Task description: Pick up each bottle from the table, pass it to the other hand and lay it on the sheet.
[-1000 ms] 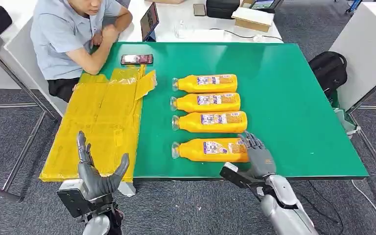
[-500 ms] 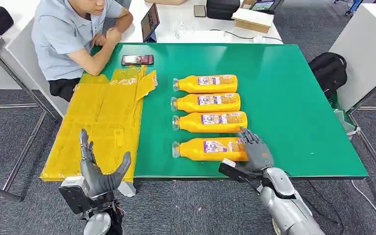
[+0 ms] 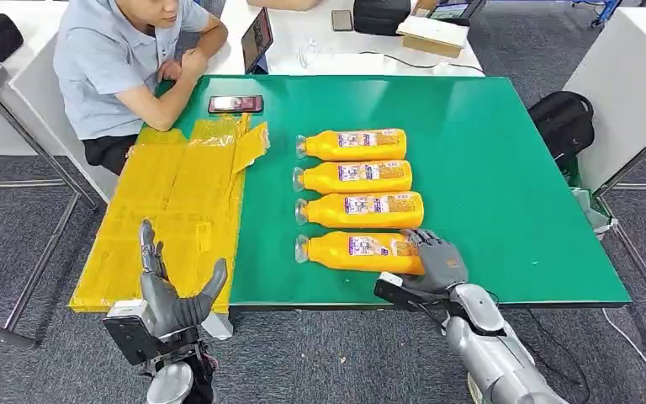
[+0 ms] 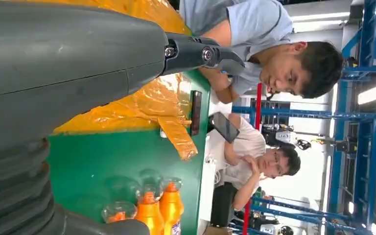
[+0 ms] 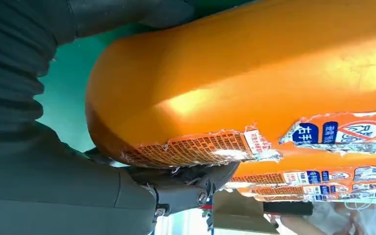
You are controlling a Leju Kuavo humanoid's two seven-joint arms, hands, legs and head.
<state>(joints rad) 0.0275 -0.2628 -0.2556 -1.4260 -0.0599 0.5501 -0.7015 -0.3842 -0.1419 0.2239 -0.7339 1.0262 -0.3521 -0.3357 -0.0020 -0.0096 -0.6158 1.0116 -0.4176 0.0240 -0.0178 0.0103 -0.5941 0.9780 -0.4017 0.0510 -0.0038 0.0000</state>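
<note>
Progress is at the very start, judging by how things lie: four orange bottles rest on their sides in a column on the green bench [image 3: 505, 168], caps pointing left, and none lies on the yellow sheet [image 3: 168, 210] that covers the bench's left part.

The right hand [image 3: 437, 263] is at the base end of the nearest bottle [image 3: 357, 251], fingers wrapped over it. In the right wrist view the thumb and fingers [image 5: 186, 183] close around that bottle's [image 5: 254, 83] rounded base, so I judge it grasped, though it looks as if it still rests on the bench.

The left hand [image 3: 168, 290] hovers near the bench's near left corner, over the sheet's near edge, fingers spread and empty, seemingly ready to receive.

The other three bottles [image 3: 360, 177] lie farther back, untouched. A person [image 3: 118, 59] sits at the far left corner, with a phone [image 3: 235, 103] just beyond the sheet.

Left to do: lift, hand over, and lay down this bottle, then the same for the other three.
</note>
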